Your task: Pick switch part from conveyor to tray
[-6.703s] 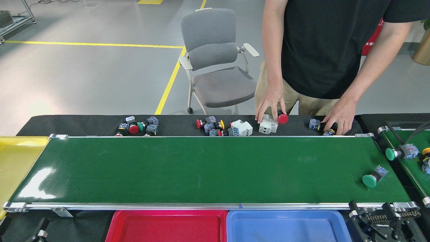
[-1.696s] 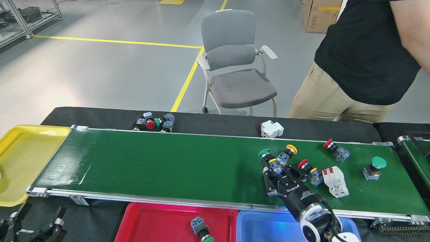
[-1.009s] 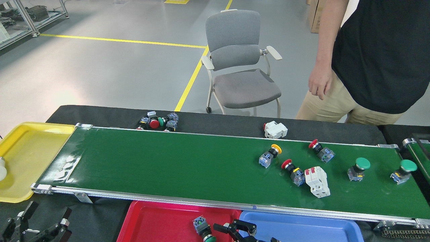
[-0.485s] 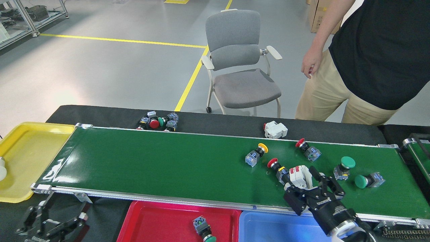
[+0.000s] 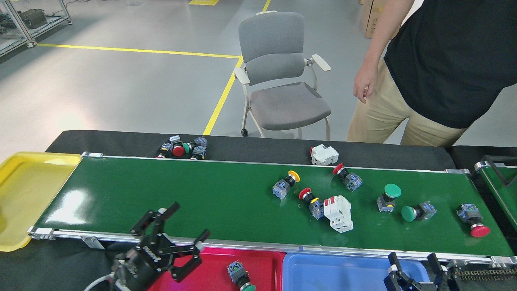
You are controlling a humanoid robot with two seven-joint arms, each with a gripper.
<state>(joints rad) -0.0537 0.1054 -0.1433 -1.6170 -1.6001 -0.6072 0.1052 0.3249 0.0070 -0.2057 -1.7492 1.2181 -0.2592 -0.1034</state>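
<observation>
A long glossy dark-green conveyor belt [image 5: 181,198] edged with silver rails is laid across a black-covered table [image 5: 262,147], with push-button switch parts [image 5: 284,186] and a white breaker block [image 5: 338,208] scattered on its right half. A red plastic tray [image 5: 258,262] holding one green-capped switch [image 5: 239,275] sits beside a blue tray [image 5: 339,270] at the near rail; a yellow tray [image 5: 24,194] sits left. The left gripper [image 5: 173,230] is spread wide and empty above the near rail. The right gripper [image 5: 418,268] is barely seen at the bottom edge; it is open wide and empty. A grey chair [image 5: 278,64] and a person [image 5: 436,60] are seen on the grey floor beyond.
</observation>
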